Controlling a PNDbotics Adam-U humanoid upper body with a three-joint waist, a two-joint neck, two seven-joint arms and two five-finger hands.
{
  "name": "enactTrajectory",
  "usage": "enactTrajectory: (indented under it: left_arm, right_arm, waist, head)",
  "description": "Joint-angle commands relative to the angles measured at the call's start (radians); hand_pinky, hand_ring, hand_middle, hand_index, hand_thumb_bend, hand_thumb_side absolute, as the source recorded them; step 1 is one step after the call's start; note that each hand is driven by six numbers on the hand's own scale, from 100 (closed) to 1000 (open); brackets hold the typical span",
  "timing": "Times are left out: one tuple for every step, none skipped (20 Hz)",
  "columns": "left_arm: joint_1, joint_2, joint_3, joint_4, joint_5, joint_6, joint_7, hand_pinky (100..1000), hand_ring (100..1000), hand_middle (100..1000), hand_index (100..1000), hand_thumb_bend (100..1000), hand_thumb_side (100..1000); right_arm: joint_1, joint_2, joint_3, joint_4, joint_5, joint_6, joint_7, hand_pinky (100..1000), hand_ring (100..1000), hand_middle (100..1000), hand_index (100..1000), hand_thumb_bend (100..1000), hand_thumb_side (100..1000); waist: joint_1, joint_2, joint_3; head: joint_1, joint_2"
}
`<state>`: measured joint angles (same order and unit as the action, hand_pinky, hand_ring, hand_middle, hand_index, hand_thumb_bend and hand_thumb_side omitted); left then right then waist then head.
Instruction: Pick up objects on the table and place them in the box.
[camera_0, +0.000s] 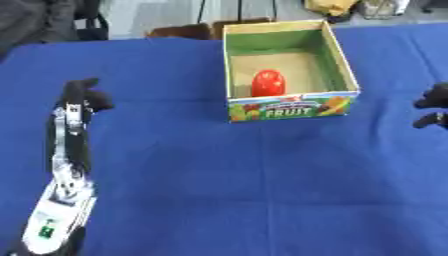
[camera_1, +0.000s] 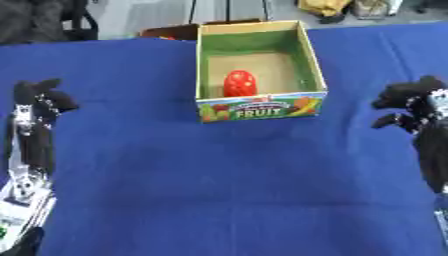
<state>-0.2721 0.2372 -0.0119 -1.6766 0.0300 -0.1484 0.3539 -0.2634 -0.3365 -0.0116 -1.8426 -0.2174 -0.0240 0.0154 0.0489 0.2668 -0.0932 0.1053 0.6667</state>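
A cardboard box (camera_0: 293, 107) with green inner walls and a "FRUIT" label on its front stands open at the far middle of the blue table. A red rounded object (camera_0: 269, 83) lies on the box floor near the front wall. My left hand (camera_0: 84, 98) hovers over the table to the left of the box, well apart from it, fingers relaxed and holding nothing. My right hand (camera_1: 409, 103) hangs to the right of the box, also apart from it, fingers loosely bent and empty. I see no loose object on the cloth.
The blue cloth (camera_0: 245, 180) covers the whole table. A brown object (camera_0: 179, 32) sits just past the far edge behind the box, with chair legs and a yellow bundle (camera_0: 331, 6) farther back.
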Motion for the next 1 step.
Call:
enactTrajectory:
  left_arm:
    - [-0.005,0.004,0.007,-0.008,0.001,-0.009,-0.002,671,511,486,738,695,916]
  right_arm:
    - [-0.008,-0.009,-0.005,-0.012,0.005,0.0,-0.002,483,643,594,675,100,849]
  waist:
    - [-0.005,-0.012,-0.001]
  head:
    - [0.001,0.004]
